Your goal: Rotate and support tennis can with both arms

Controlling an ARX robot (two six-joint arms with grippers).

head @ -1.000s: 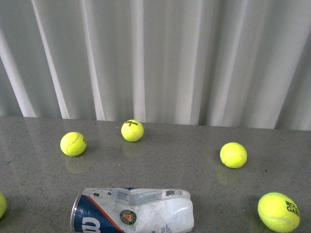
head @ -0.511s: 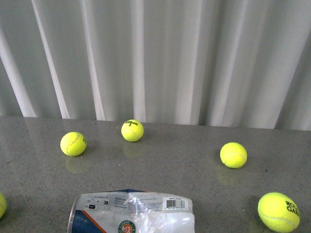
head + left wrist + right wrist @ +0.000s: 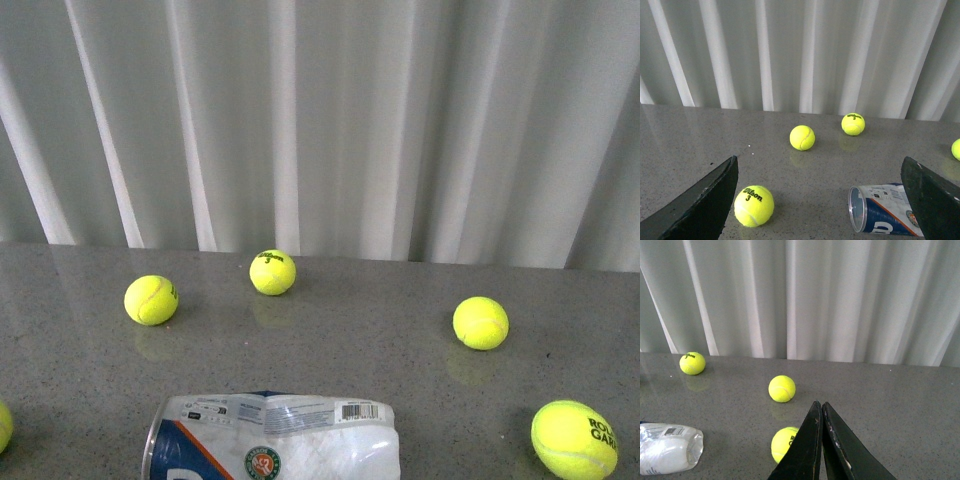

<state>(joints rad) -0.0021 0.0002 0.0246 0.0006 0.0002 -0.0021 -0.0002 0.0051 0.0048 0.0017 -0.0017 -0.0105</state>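
Left tool [image 3: 819, 158] and right tool [image 3: 821, 403] each show matte black, tapered fingers [image 3: 700, 205] with scuffed edges.

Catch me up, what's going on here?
The tennis can lies on its side on the grey table, with neither claw touching it. The left claw is wide open above the table and the right claw is shut. Loose tennis balls sit around the can.

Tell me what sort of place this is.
Probably a staged test bench: a speckled grey tabletop, a pleated white curtain backdrop, and yellow tennis balls scattered near a clear plastic tennis can.
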